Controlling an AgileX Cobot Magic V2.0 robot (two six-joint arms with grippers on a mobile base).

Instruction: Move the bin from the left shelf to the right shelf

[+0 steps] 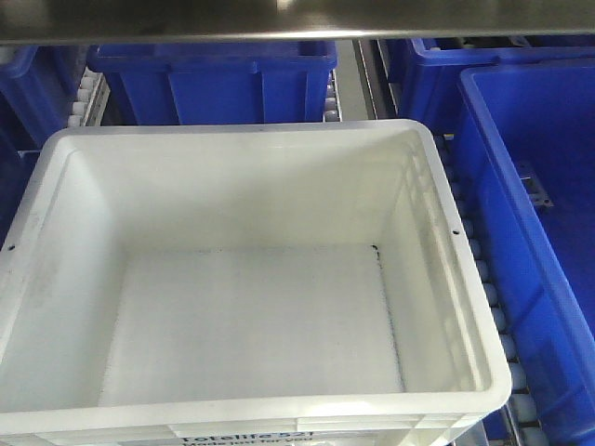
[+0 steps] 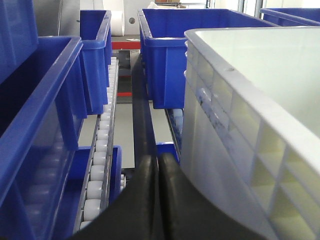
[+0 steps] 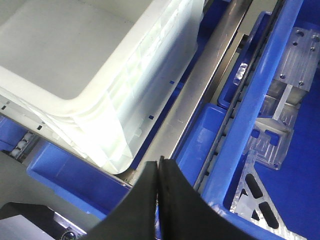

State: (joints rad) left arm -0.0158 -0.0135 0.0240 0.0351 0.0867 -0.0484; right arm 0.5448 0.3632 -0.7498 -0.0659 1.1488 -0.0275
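Here, in the front view, your bin [image 1: 251, 279] fills most of the frame, empty down to its floor, sitting on roller rails [image 1: 488, 279] with a blue tote [image 1: 535, 242] hard along its right side and another blue tote [image 1: 214, 79] just behind it; a steel crossbeam [image 1: 279, 19] runs overhead. Neither gripper shows here. A careless lift could, I judge, knock the rim against that beam.

In the left wrist view, your left gripper [image 2: 157, 200] has its black fingers pressed together on nothing, just beside the bin's ribbed wall. Blue totes crowd the left, the nearest blue tote [image 2: 45, 130] apparently empty. With no grip yet, pushing from here would likely skew the bin on the rollers.

In the right wrist view, your right gripper [image 3: 159, 200] is likewise closed and empty, near the bin's corner. The blue tote below holds metal brackets [image 3: 285, 100]; watch the narrow gap.
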